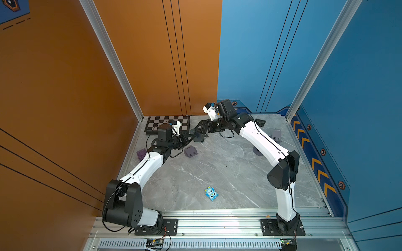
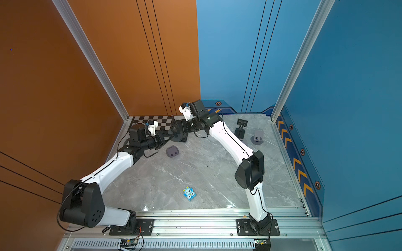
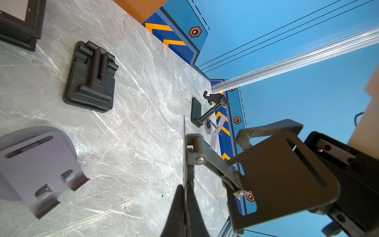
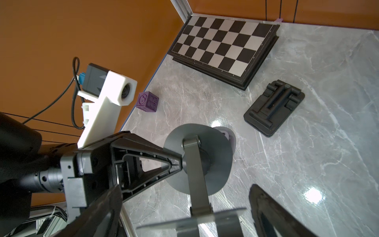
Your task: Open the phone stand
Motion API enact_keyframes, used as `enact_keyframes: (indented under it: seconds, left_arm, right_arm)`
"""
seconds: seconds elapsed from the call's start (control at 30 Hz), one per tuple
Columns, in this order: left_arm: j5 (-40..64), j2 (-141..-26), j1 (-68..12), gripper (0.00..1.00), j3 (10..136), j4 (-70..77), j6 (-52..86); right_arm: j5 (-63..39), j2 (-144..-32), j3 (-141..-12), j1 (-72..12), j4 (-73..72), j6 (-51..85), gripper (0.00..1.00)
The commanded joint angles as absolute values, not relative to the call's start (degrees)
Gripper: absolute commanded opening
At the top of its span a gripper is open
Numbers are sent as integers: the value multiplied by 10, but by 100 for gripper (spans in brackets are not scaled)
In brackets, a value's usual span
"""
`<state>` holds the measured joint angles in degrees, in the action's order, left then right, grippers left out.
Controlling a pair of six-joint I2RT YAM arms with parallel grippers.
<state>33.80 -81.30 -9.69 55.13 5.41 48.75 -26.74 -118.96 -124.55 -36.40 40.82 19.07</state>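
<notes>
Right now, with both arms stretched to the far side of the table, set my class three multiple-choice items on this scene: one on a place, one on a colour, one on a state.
1. Where does the chessboard lie?
A. By the arm bases.
B. In the far corner by the orange wall.
C. Against the blue wall.

2. What colour is the cube?
A. Yellow.
B. Green.
C. Purple.

3. How is the left gripper?
A. Shut on the round base of the phone stand.
B. Open in the air.
C. Shut on the cube.

Key: B, both top views show the board tucked into the orange corner; C, the right wrist view shows it purple; A, both wrist views show its fingers pinched on the edge of the disc.
</notes>
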Motion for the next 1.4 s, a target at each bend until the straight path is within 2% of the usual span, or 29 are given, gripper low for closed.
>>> enact_keyframes:
  seconds: [0.0, 0.13, 0.33, 0.47, 0.57, 0.7, 0.87, 0.97, 1.07, 1.1, 1.2, 1.37]
  left_arm:
    - [355, -795, -91, 0, 542, 69, 491]
    - [354, -793, -91, 0, 543, 69, 491]
    - [352, -792, -90, 0, 547, 70, 491]
    - [351, -791, -89, 0, 543, 70, 490]
    - [350, -791, -88, 0, 541, 70, 490]
    - [350, -793, -88, 0, 541, 70, 490]
    - [352, -799, -90, 0, 547, 69, 490]
    - [353, -800, -92, 13, 552, 69, 489]
    - [355, -798, -95, 36, 559, 69, 489]
    - [356, -798, -96, 47, 562, 69, 489]
    - [352, -792, -97, 97, 566, 69, 488]
    - [337, -774, -92, 98, 550, 69, 487]
  right_arm:
    - [-255, -1213, -1267, -368, 401, 185, 93]
    - [-256, -1218, -1271, -370, 401, 188, 84]
    - [-251, -1222, -1268, -379, 410, 183, 77]
    - [-244, -1223, -1271, -381, 411, 184, 69]
    - [-235, -1225, -1279, -383, 415, 186, 61]
    - [-222, -1232, -1292, -381, 422, 189, 43]
    - [-218, -1246, -1315, -381, 435, 190, 38]
    - [-213, -1253, -1324, -381, 441, 192, 37]
    - [-201, -1256, -1326, -380, 446, 193, 36]
    - [-197, -1256, -1326, -379, 449, 193, 36]
    - [-192, -1255, -1325, -371, 454, 195, 35]
    - [-178, -1246, -1312, -346, 467, 191, 35]
